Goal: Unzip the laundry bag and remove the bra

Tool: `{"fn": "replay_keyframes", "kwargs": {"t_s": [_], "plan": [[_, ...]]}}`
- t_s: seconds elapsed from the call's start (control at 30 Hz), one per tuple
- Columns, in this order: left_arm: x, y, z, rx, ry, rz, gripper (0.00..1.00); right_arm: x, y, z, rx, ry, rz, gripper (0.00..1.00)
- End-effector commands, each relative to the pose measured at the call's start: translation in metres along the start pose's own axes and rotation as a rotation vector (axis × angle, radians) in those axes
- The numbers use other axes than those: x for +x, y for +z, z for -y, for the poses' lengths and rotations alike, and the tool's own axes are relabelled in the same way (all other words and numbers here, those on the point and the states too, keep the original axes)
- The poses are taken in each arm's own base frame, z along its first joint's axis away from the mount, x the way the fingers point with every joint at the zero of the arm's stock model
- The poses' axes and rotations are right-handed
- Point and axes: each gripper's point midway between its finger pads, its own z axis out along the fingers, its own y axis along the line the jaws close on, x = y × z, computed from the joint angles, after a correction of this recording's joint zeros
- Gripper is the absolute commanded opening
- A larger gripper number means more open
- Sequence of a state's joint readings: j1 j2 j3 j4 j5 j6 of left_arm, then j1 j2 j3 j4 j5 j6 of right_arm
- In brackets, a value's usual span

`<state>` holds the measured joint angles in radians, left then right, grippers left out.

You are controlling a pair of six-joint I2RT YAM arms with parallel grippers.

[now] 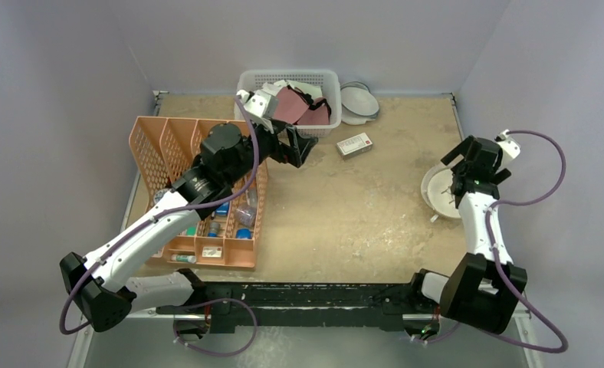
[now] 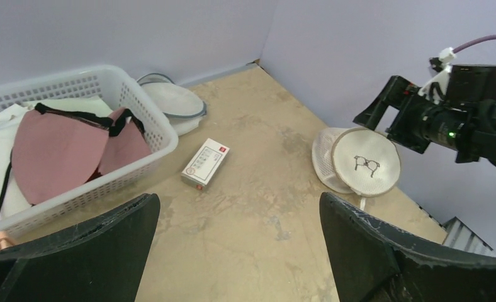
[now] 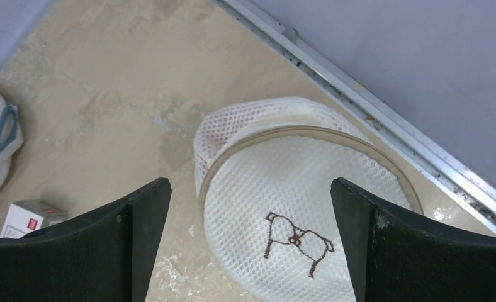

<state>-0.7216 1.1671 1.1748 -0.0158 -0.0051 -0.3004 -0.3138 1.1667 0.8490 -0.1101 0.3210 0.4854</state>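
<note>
The laundry bag (image 1: 439,193) is a white round mesh case lying near the table's right edge, flat face up. Its small dark mark shows in the right wrist view, and a tan zip band runs round the rim of the laundry bag (image 3: 296,189). My right gripper (image 1: 465,188) hangs open just above it, one finger on either side of the face (image 3: 250,189), touching nothing. My left gripper (image 1: 299,147) is open and empty over the middle back of the table, far from the laundry bag (image 2: 365,162). The bra is in view.
A white basket (image 1: 283,74) at the back holds rose-mauve cups (image 1: 293,105) and white cloth. A white blue-rimmed mesh laundry bag lies to its right. A small white box (image 1: 354,145) lies in front of them. An orange organiser (image 1: 169,146) stands at the left.
</note>
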Motion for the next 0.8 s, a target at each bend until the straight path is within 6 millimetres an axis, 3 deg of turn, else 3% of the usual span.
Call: {"fn": "replay_keyframes", "kwargs": {"t_s": [0.0,0.17,0.33,0.43,0.57,0.77], "plan": [[-0.040,-0.003,0.023,0.063,0.044,0.108,0.97,0.012,0.017,0.009,0.007,0.099,-0.014,1.00],[-0.044,-0.005,0.028,0.070,0.056,0.122,0.97,0.043,0.040,0.022,-0.007,0.107,-0.122,1.00],[-0.045,-0.005,0.033,0.083,0.056,0.125,0.97,0.076,0.062,0.010,-0.073,0.047,-0.267,1.00],[-0.042,-0.007,0.038,0.099,0.058,0.116,0.97,0.106,0.064,-0.013,-0.179,-0.004,-0.368,1.00],[-0.036,-0.004,0.039,0.097,0.070,0.102,0.97,0.154,0.049,-0.056,-0.327,-0.105,-0.513,1.00],[-0.024,0.003,0.042,0.111,0.078,0.072,0.97,0.211,-0.008,-0.118,-0.525,-0.256,-0.660,1.00]]}}
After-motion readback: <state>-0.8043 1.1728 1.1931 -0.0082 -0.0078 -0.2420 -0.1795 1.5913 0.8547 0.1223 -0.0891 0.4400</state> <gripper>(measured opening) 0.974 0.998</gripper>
